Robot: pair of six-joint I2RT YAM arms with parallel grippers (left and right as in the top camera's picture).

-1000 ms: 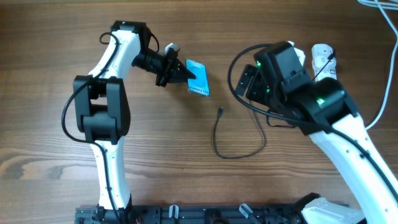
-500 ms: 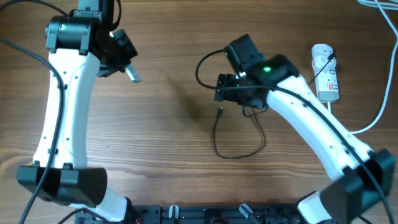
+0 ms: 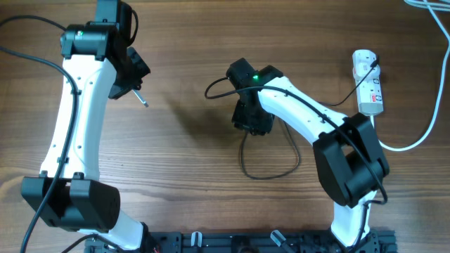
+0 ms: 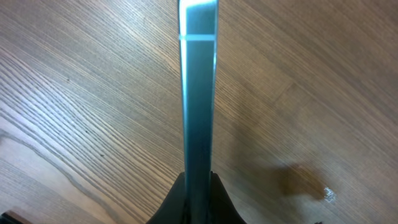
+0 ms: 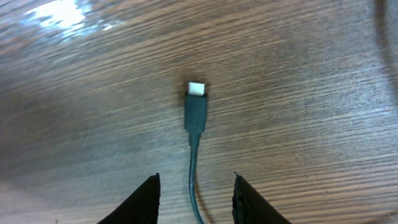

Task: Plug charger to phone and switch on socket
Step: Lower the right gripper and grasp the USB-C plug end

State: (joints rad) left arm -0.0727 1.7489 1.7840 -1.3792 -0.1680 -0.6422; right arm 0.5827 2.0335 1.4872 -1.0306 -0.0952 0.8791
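Left tool [image 4: 198, 190] clamps the phone [image 4: 198, 93] edge-on, ready for plugging; right tool [image 5: 196, 182], spread apart, straddles the charger connector [image 5: 196, 112] to grasp it.

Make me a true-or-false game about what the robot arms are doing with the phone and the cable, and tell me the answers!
1. The left fingers hold the flat teal phone by one end, edge-on above the wooden table. True.
2. The right fingers are squeezing the thin black cable's connector tip. False: they are open, one on each side of the cable, and do not touch it.
3. The cable is plugged into the phone. False: its tip lies bare on the table, far from the phone.
4. The white plastic power strip lies on the right arm's side of the table. True.
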